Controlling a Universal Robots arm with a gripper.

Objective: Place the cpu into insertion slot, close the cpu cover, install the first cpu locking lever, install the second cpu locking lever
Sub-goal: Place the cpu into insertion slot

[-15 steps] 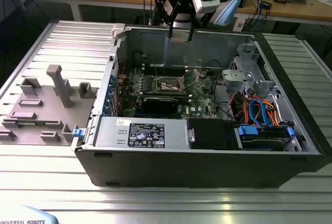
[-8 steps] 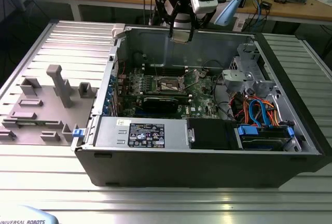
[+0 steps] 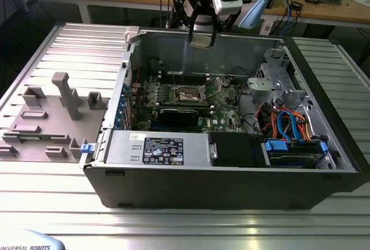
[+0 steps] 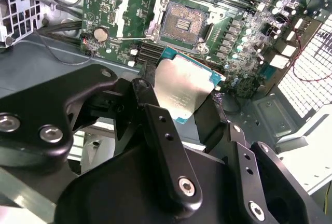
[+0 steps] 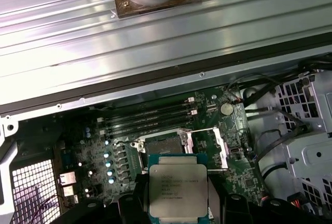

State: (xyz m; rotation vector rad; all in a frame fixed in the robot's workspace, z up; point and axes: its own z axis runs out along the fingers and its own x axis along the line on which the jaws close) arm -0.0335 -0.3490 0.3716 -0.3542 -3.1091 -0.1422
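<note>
A: So where is the cpu (image 3: 203,41) right now?

B: Clamped in the gripper (image 3: 202,37). The claw is closed to just the chip's width, with a black finger (image 4: 206,120) on each of two opposite edges. The metal lid faces the camera in the first wrist view, and the green edge shows in the second.

A: How high is it?

B: The exterior view shows that best. The chip hangs well above the motherboard (image 3: 225,108), toward the far side of the open computer case (image 3: 231,186), touching nothing but the fingers.

A: And the insertion slot (image 3: 188,94)?

B: It is bare. In the second wrist view the dark contact field (image 4: 182,23) is exposed inside its silvery rim. The cpu cover (image 4: 136,16) is swung open and lies just beside the slot, on the exterior view's right of it.

A: What else do the wrist cameras add?

B: The first wrist view shows the long memory slots (image 5: 150,116) beyond the socket and a coin cell (image 5: 226,108) near the cover. The exterior view shows a grey fixture tray (image 3: 52,120) on the ribbed table (image 3: 185,227), on the exterior view's left of the case.
</note>
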